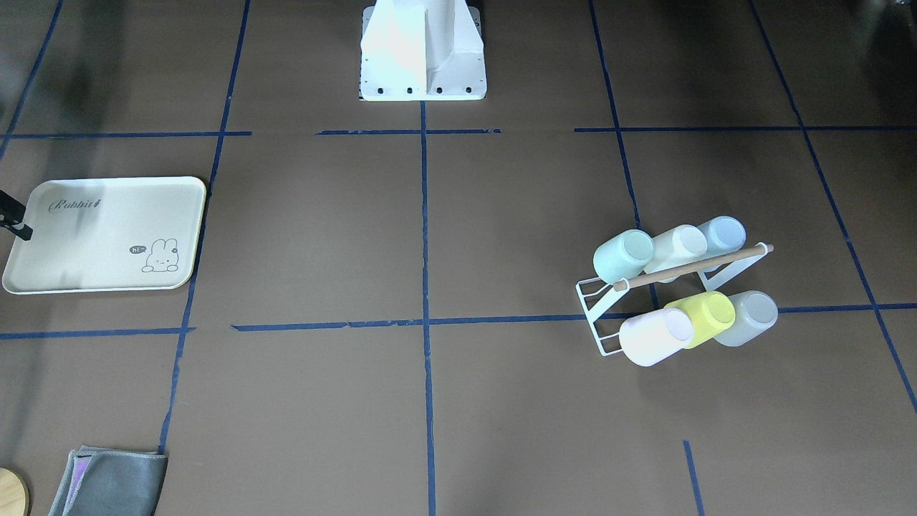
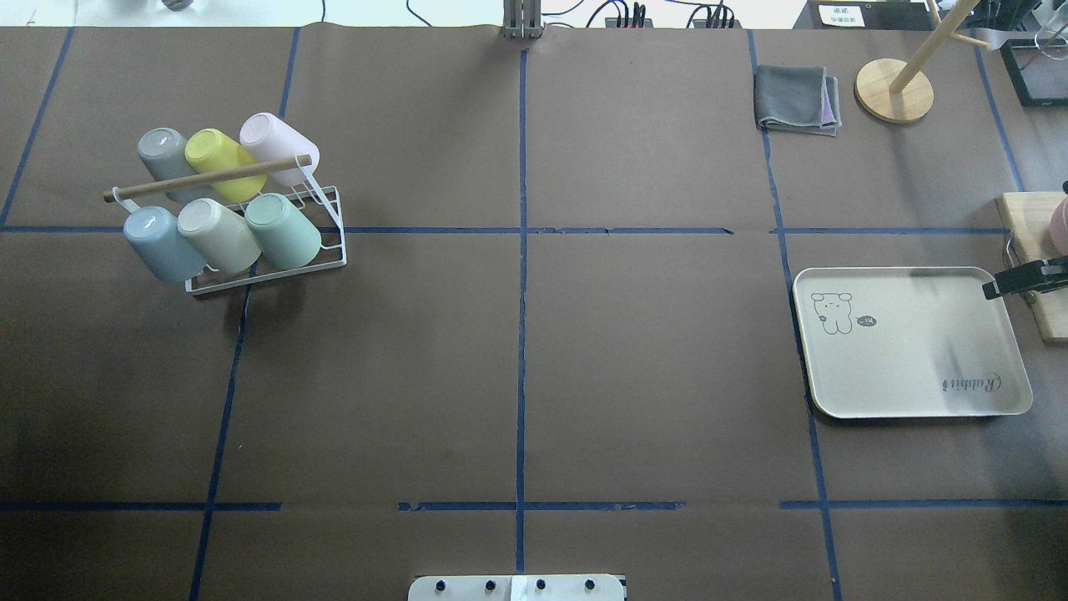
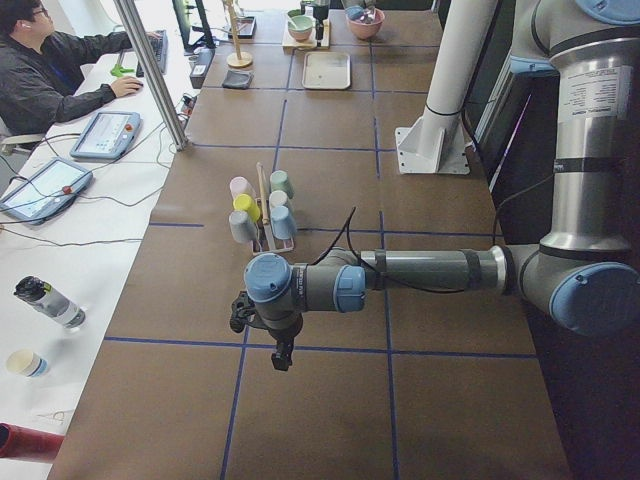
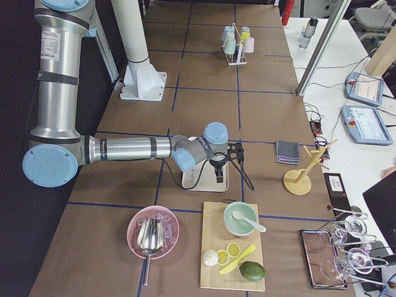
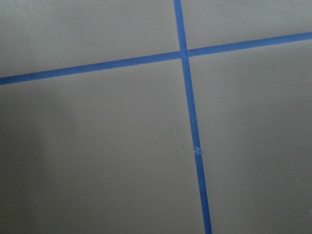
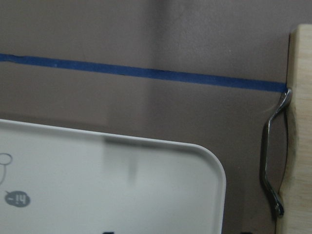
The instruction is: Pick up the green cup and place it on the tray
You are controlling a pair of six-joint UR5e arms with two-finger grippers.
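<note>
The green cup (image 2: pixel 284 231) sits on a white wire rack (image 2: pixel 209 177) with a wooden bar on top, far out on the left side of the table (image 2: pixel 651 376). The cup is tipped over on its peg, with its bottom up and pointing toward the robot. It is in the near row of the rack, at the right end. Just beside it is a pale whitish cup (image 2: pixel 217 235), and then a blue cup (image 2: pixel 158 246). In the far row are a grey cup (image 2: pixel 167 159), a yellow cup (image 2: pixel 215 154) and a pink cup (image 2: pixel 275 142). The tray (image 2: pixel 909 351) lies flat on the right side of the table, well apart from the rack, and there is nothing on it. It has a little rabbit drawing and the word "Rabbit" on it. The right gripper (image 2: pixel 1014 284) hangs over the tray's far right corner, and only a bit of it shows, but its jaws are spread wide. The left gripper (image 3: pixel 283 355) points down over bare table to the left of the rack, not touching anything, and I cannot tell how its jaws stand. A folded grey cloth (image 2: pixel 795 100) and a wooden stand (image 2: pixel 894 90) are far off on the right. A wooden board (image 2: pixel 1035 250) lies just right of the tray.
</note>
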